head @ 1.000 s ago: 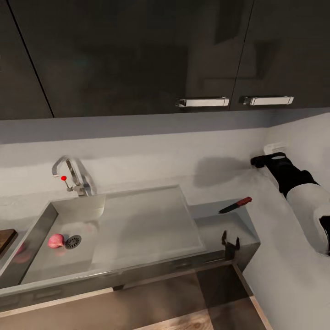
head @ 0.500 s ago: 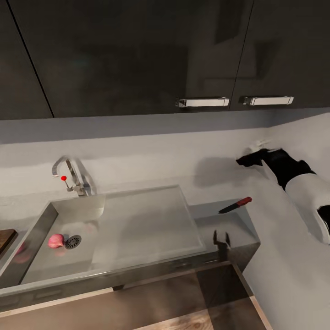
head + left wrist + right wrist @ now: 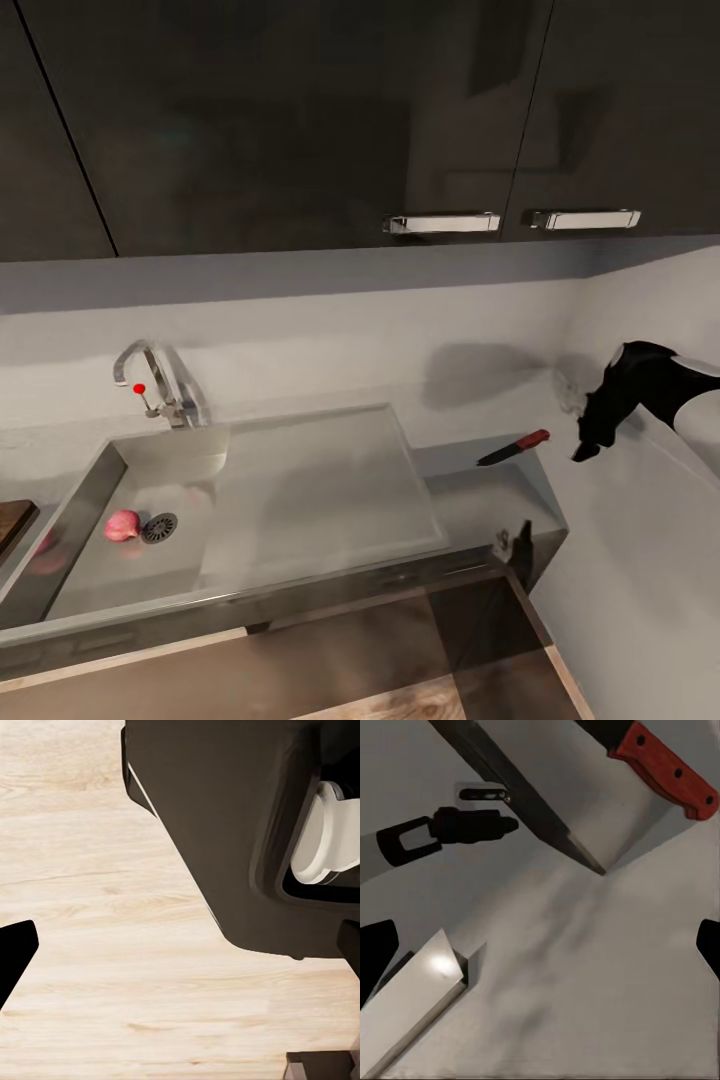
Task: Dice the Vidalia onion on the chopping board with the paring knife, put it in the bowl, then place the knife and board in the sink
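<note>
The countertop (image 3: pixel 480 490) runs across the lower half of the head view, light grey, ending at a corner at lower right. The sink (image 3: pixel 300 480) is set into it at lower left and centre: a basin with a flat drainboard. The Vidalia onion (image 3: pixel 122 524) lies in the basin, just beside the round drain (image 3: pixel 159 527). The paring knife (image 3: pixel 514 447), red-handled with a dark blade, lies flat on the countertop at centre right. The chopping board (image 3: pixel 12 522) shows at the left edge.

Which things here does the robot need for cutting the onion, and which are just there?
Needed: onion, sink, paring knife, chopping board, countertop.
Just there: tap, cabinet handles, wood floor.
</note>
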Controlling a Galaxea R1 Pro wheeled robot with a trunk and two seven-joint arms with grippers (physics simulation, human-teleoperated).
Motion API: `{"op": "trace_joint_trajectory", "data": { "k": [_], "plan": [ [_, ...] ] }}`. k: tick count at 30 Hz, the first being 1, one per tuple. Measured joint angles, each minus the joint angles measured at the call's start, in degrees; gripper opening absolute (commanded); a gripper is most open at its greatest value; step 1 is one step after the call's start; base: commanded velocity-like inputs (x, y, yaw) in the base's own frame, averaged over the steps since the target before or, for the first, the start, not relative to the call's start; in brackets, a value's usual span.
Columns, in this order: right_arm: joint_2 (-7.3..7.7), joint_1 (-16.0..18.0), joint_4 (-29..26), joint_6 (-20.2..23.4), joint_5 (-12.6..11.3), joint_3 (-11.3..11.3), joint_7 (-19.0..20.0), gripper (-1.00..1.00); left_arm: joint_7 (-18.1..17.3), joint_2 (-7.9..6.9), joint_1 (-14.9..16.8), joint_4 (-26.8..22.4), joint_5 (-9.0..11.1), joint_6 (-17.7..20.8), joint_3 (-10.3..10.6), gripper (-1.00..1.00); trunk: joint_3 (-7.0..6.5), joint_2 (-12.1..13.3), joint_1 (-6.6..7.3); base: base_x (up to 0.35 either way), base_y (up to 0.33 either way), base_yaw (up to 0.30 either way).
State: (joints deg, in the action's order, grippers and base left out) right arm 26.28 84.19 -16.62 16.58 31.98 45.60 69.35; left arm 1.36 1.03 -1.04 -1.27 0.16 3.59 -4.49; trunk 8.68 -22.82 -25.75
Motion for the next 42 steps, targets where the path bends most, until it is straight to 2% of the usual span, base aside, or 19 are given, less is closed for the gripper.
{"op": "trace_joint_trajectory", "data": {
  "k": [4, 24, 34, 42],
  "plan": [
    [0.04, 0.00, 0.00, -0.35, 0.89, 0.92, 0.53, 1.00, 0.00, 0.00, 0.00, 0.00, 0.00, 0.00, 0.00, 1.00, 0.00, 0.00, 0.00, 0.000, 0.000, 0.000],
    [0.06, 0.00, 0.00, -0.65, 1.20, 1.01, 0.64, 1.00, -0.08, 0.08, 0.00, 0.00, 0.00, 0.00, 0.00, 1.00, 0.00, 0.00, 0.00, 0.001, 0.000, 0.000],
    [0.01, 0.00, 0.00, -0.43, 1.11, 0.87, 0.29, 1.00, -0.09, 0.08, 0.00, 0.00, 0.00, 0.00, 0.00, 1.00, 0.00, 0.00, 0.02, 0.207, 0.000, 0.000],
    [-0.07, 0.00, 0.00, -0.30, 1.19, 0.86, 0.26, 1.00, -0.09, 0.08, 0.00, 0.00, 0.00, 0.00, 0.00, 1.00, 0.00, 0.00, 0.00, 0.033, 0.000, 0.000]
  ]
}}
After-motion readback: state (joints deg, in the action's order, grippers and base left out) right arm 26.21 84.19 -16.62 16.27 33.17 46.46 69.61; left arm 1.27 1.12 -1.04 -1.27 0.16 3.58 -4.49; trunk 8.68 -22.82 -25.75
